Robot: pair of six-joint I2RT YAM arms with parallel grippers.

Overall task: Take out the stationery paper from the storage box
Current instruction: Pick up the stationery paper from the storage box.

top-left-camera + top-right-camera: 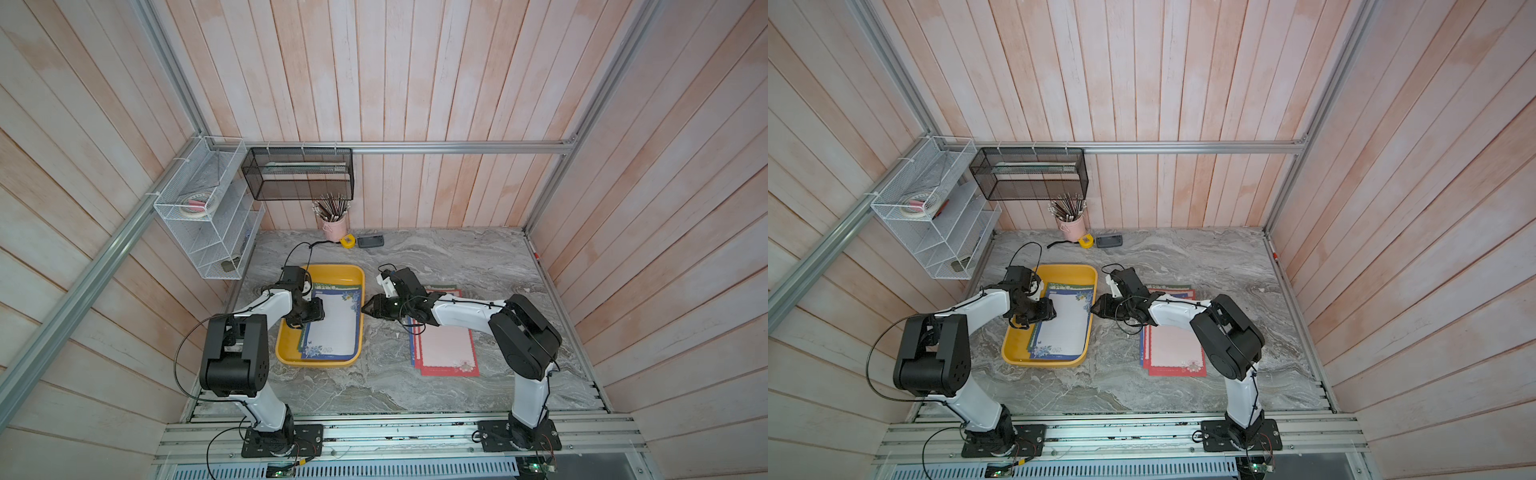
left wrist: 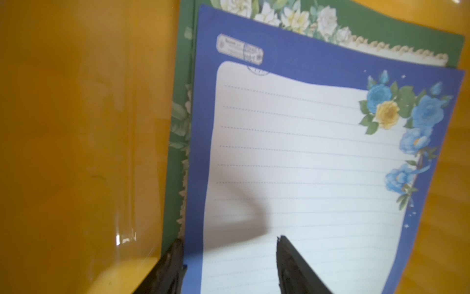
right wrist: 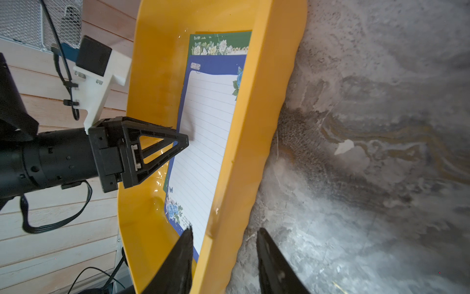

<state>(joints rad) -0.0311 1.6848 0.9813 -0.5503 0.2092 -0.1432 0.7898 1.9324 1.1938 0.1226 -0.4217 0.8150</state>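
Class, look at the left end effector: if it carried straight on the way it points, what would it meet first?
The blue-bordered sheet on top of the pile in the storage box; the left end effector points down at its edge, seemingly almost touching it.

At the back of the worktop (image 1: 457, 257): pink cup (image 1: 335, 228) of pencils (image 1: 331, 206), yellow tape measure (image 1: 348, 241), dark device (image 1: 371, 241), perhaps a calculator. Above, black mesh basket (image 1: 297, 174), white wire rack (image 1: 208, 212).
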